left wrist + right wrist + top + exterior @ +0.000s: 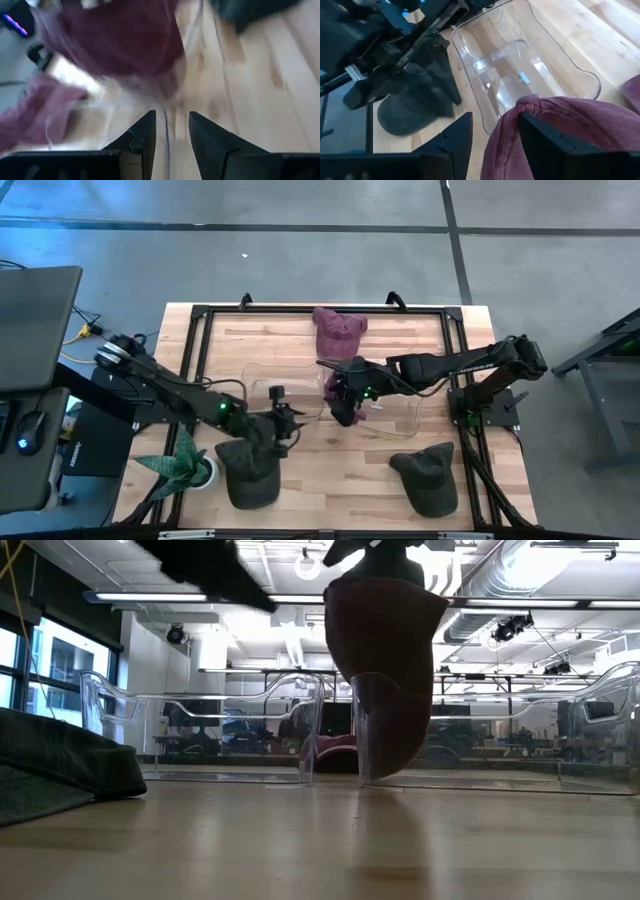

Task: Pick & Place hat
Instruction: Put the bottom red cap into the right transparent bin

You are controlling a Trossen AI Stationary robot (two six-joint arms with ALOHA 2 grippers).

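While right tool grips maroon hat over clear bin, left tool open, no legible writing

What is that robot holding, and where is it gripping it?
The right gripper holds a maroon hat by its edge, hanging above the clear bin. The left gripper holds nothing.

Dark jointed arms, black wedge-shaped tool fingers.
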